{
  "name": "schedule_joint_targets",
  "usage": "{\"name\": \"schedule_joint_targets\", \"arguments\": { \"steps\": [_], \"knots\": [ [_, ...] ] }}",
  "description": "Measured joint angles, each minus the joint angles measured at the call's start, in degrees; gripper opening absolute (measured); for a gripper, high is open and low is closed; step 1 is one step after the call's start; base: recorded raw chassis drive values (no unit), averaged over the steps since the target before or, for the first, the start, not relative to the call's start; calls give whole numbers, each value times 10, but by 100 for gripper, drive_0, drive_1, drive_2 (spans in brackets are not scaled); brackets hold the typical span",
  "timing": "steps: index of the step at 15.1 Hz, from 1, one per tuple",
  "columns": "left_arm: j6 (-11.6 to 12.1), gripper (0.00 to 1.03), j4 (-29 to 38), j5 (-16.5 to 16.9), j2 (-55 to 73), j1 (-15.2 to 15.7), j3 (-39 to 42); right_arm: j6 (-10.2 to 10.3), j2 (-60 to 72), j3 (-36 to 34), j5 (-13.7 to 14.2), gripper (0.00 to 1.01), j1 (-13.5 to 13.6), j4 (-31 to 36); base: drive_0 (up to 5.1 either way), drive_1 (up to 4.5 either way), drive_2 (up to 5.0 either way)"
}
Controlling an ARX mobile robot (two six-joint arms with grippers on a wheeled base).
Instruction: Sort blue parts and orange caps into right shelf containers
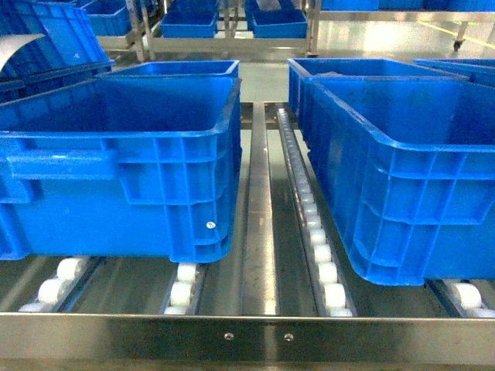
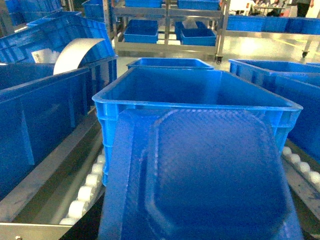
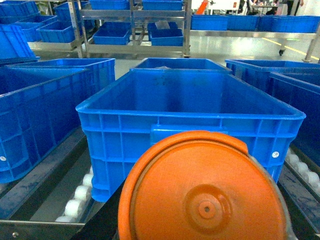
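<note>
Two deep blue containers are seen on the roller rack: the left container and the right container, with the central rail between them. A blue part is seen just before the left container, an orange cap just before the right. The left claw holds the blue part, the right the orange cap.
</note>
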State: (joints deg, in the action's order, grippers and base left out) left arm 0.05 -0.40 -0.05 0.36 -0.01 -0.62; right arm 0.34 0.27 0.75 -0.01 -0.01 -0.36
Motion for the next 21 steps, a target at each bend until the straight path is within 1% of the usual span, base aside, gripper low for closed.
{"name": "schedule_joint_targets", "arguments": {
  "steps": [21],
  "knots": [
    [0,42,0,0,0,0,0,0,0,0,0,44,0,0,0,0,0]
  ]
}}
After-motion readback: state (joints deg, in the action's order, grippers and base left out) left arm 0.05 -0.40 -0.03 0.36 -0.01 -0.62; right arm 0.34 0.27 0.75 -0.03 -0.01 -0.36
